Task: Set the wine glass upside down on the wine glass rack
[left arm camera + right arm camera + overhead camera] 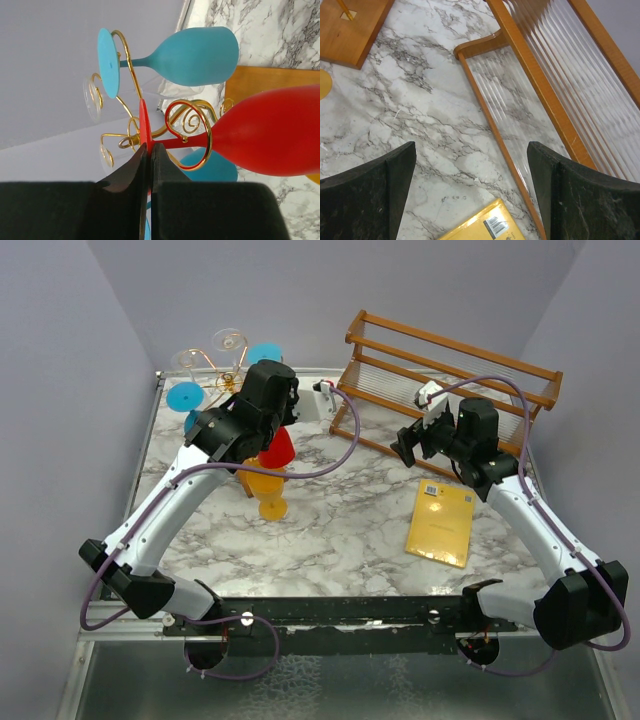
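Pinching the thin foot of the red wine glass (270, 132), the left claw (149, 150) is closed tight on it. We see the stem lying within a curled arm of the wine glass rack (192, 120), the bowl toward the worktop (260, 20). A blue glass (195, 55) hangs on a neighbouring arm. The right claw (470, 160) gapes wide and empty above the marble, near the slatted wooden rack (540, 90) and a yellow booklet (485, 227).
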Motion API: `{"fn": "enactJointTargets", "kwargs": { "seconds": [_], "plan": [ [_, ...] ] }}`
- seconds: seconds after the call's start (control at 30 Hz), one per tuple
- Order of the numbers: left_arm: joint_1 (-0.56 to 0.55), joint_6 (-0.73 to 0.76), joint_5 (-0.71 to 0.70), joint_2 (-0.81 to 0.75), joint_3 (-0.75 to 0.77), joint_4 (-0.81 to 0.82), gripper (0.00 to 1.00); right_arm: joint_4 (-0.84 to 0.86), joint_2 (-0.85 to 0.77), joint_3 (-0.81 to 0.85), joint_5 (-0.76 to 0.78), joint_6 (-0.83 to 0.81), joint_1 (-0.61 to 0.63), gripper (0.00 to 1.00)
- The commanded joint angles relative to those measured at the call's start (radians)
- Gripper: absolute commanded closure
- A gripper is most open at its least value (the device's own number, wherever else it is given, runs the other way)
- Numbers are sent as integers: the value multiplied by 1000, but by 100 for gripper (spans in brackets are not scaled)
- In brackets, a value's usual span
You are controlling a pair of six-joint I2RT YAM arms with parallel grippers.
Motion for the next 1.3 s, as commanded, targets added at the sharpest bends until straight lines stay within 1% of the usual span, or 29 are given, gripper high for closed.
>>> {"fn": "enactJointTargets", "kwargs": {
  "seconds": [0.0, 0.4, 0.7, 0.9, 1.27],
  "plan": [
    [-10, -18, 48, -27, 37, -13, 100, 9, 4, 15, -22, 2, -6, 8],
    [-20, -27, 81, -24, 76, -62, 100, 9, 8, 14, -26, 2, -6, 8],
    [-23, -32, 116, -19, 80, -66, 100, 9, 10, 15, -28, 2, -6, 8],
    [-24, -32, 115, -7, 75, -36, 100, 9, 8, 14, -29, 2, -6, 8],
    [-24, -53, 80, 36, 41, 81, 100, 8, 0, 12, -29, 2, -7, 8]
  ]
}}
